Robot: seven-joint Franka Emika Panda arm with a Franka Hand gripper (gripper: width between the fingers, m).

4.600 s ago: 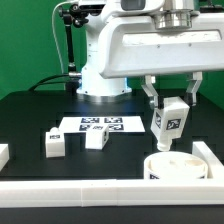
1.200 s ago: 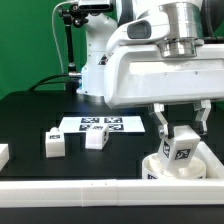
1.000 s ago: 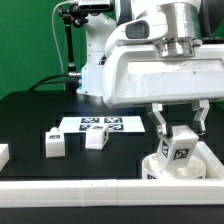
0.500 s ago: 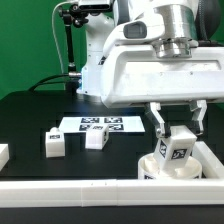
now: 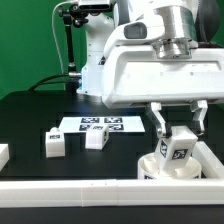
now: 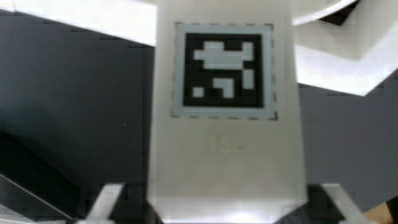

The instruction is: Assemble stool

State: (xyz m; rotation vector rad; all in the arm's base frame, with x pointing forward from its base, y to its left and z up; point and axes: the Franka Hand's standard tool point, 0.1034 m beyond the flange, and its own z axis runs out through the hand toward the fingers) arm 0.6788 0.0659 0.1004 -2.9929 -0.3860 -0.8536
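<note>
In the exterior view, your gripper [image 5: 179,138] is clamped on a leg [image 5: 177,152] at the exterior view's right. The leg's long axis stands close to upright with a slight tilt, its tagged face toward the camera and its lower end meeting the round seat [image 5: 160,173]. In the wrist view, you see the leg [image 6: 222,120] run lengthwise straight out from between the two fingers [image 6: 111,203], tag facing the lens.

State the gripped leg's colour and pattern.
White leg with a black-and-white square tag; clearest in wrist view.
</note>
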